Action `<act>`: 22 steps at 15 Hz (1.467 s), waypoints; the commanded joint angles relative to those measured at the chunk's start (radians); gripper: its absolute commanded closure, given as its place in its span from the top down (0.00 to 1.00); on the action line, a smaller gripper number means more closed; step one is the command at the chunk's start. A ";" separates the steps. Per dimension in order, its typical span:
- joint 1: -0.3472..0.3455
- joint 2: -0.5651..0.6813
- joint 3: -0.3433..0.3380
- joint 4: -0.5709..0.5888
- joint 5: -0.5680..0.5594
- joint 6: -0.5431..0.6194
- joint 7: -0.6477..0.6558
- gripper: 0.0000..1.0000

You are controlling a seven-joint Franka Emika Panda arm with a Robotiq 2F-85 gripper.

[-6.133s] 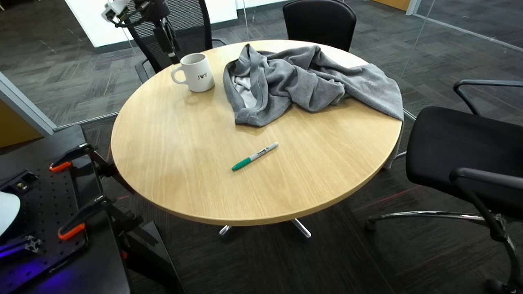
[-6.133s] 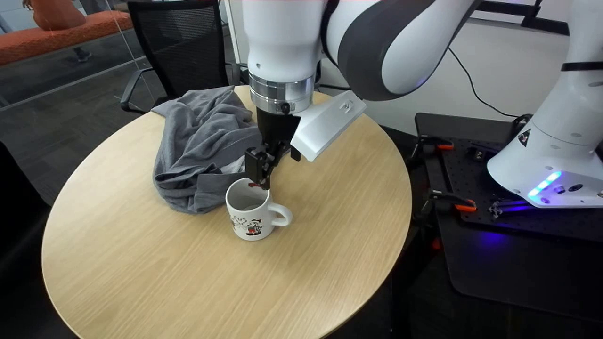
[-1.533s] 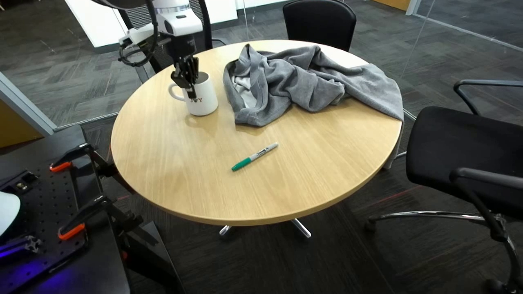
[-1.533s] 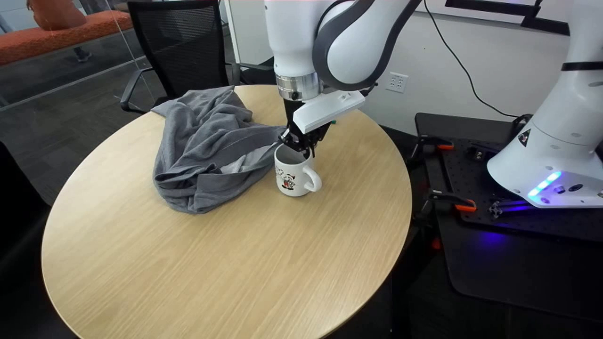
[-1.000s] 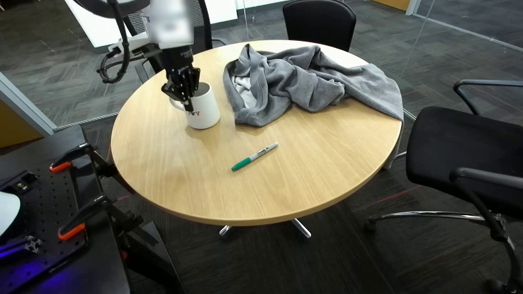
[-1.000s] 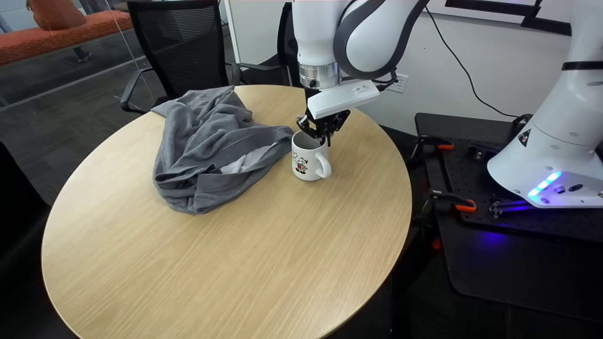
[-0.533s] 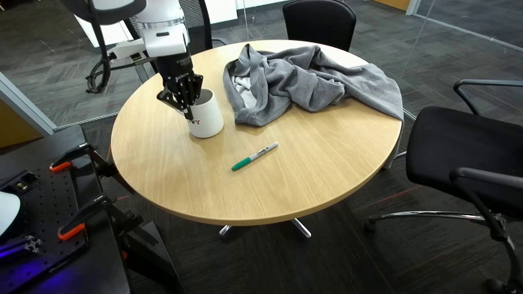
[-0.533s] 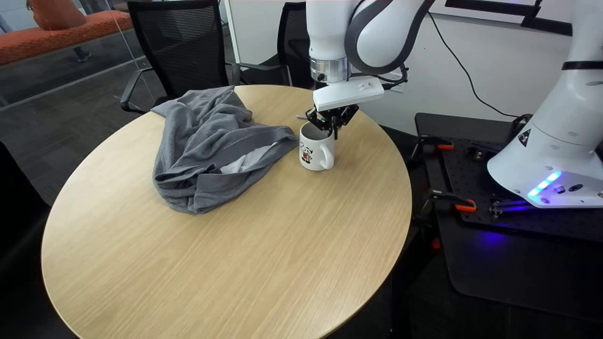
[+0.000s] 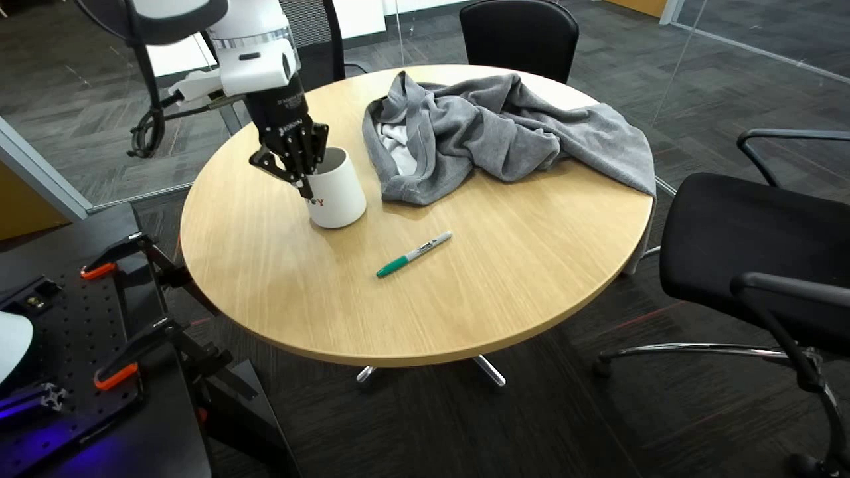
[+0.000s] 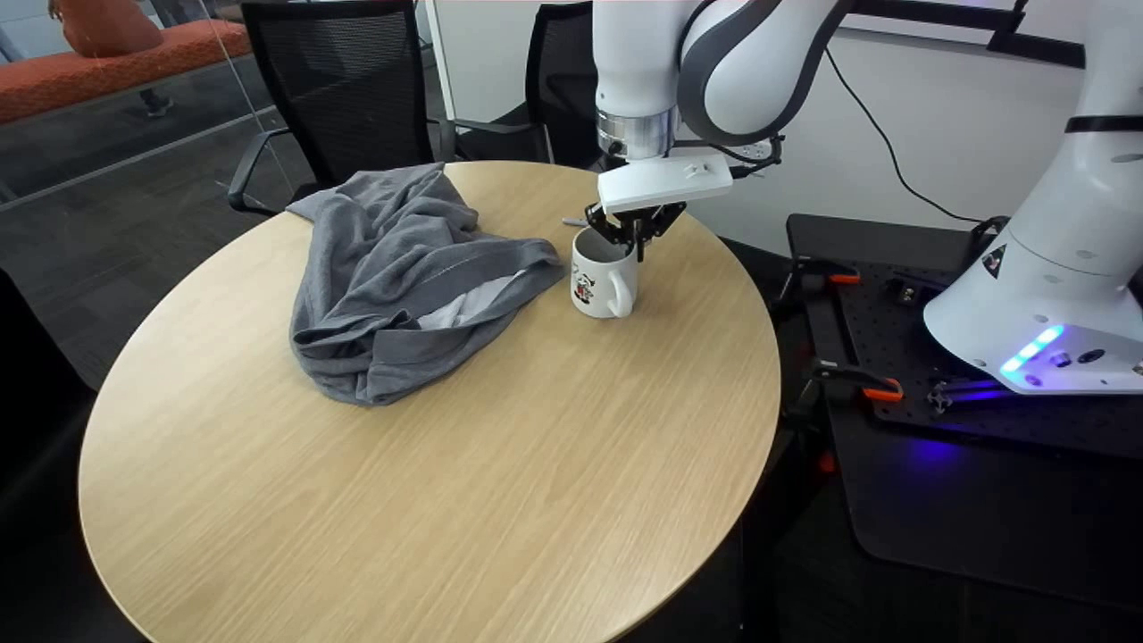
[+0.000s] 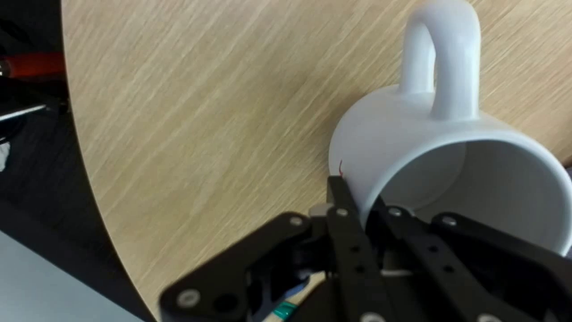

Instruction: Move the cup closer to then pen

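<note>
A round wooden table (image 9: 299,299) is flanked by black chairs (image 9: 518,40). The floor (image 9: 518,425) is carpeted in dark grey. In an exterior view, an orange seat (image 10: 187,55) is seen through glass (image 10: 196,147) at far left, a white wall (image 10: 973,134) at far right.

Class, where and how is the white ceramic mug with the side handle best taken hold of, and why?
Probably at the rim of the white cylindrical ceramic mug, from above, away from its curved handle. It stands upright, mouth open upward and wall thin, so one finger fits inside and one outside, as the black two-fingered gripper shows.
</note>
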 commanded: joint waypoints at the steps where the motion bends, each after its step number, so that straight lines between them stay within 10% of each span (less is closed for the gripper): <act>1: 0.005 -0.048 -0.014 -0.047 -0.067 0.032 0.075 0.18; 6: 0.002 -0.071 -0.008 -0.062 -0.117 0.040 0.127 0.37; 15: -0.018 -0.210 0.021 -0.129 -0.249 0.034 0.217 1.00; 22: -0.070 -0.400 0.136 -0.219 -0.276 0.046 0.146 1.00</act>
